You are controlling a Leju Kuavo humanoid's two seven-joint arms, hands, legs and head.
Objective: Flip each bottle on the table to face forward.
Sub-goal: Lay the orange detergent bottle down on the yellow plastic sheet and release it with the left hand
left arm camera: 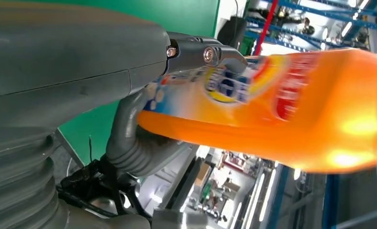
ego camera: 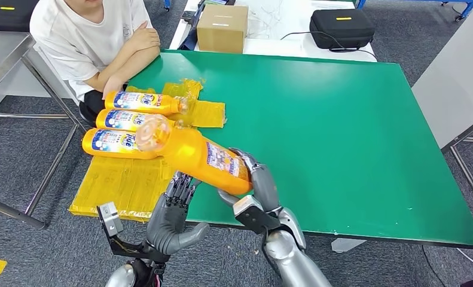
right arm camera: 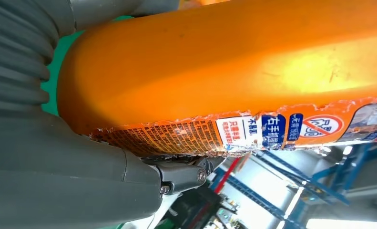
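In the head view an orange bottle [ego camera: 205,156] is lifted above the near edge of the green table [ego camera: 341,137], just left of the frame's centre, lying on a slant with its clear cap toward the upper left and its base toward the lower right. The right hand [ego camera: 259,190] grips the bottle at its base end, fingers wrapped over the label and the thumb beneath; in the right wrist view the bottle's [right arm camera: 234,76] orange body and the torn edge of its back label press against the grey palm. The left hand [ego camera: 175,214] sits lower left of the bottle, its fingers [ego camera: 183,186] reaching up to the bottle's underside. The left wrist view shows a finger lying across the front label and the thumb curving under the bottle [left arm camera: 291,109], so this hand seems to hold it too, though the blur makes the contact hard to judge.

Three more orange bottles [ego camera: 129,119] lie side by side at the left of the frame, blue-and-white labels up, on yellow sheets [ego camera: 126,182] at the table's left edge. A person [ego camera: 90,42] in a white shirt sits at the upper left, forearms resting on the table corner. A cardboard box [ego camera: 222,27] and a black case [ego camera: 341,27] stand on the white surface at the top.
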